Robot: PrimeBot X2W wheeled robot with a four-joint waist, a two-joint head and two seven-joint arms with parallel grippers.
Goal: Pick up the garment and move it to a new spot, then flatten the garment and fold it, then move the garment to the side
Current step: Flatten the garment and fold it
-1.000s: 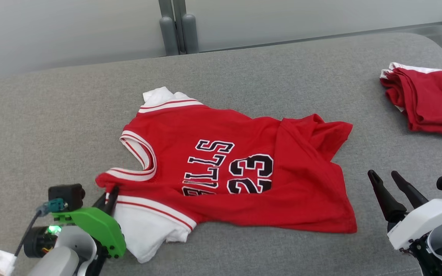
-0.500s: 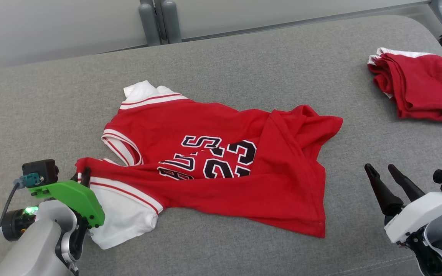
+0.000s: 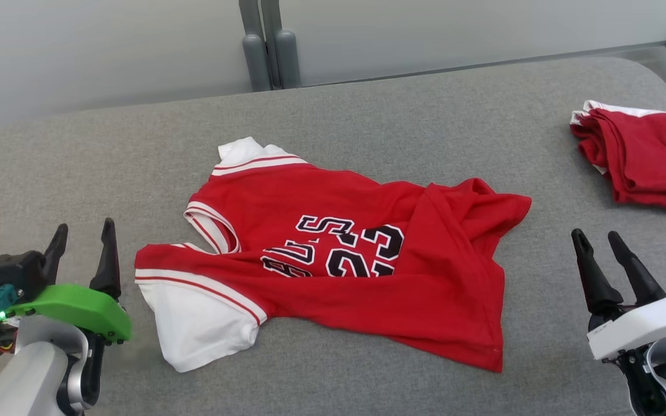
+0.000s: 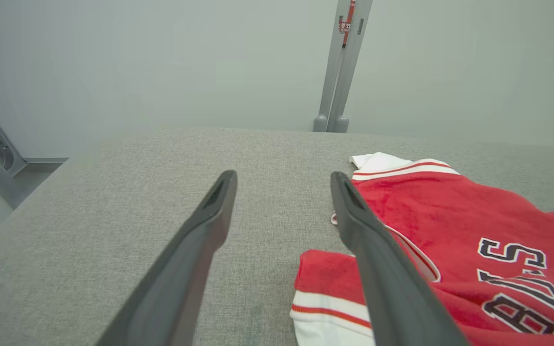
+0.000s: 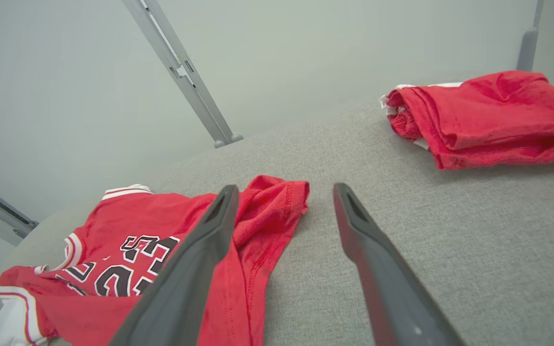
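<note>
While left pincer (image 3: 85, 225) and right pincer (image 3: 595, 235) gape, rumpled red jersey (image 3: 321, 190) (white sleeves), woven cushion (image 3: 367, 115).

The left tool (image 3: 84, 226) is no longer pinching the garment (image 3: 321, 193). Its fingers are now standing wide apart, and it is sitting clear of the cloth, off toward 9 o'clock from the white sleeve (image 3: 194, 329). The red shoulder band that was in its grip is now lying loose on the desk (image 3: 367, 115). A fold is now cutting across the print (image 3: 339, 257) from its 6 o'clock side, hiding more of the letters and number than a second ago.
</note>
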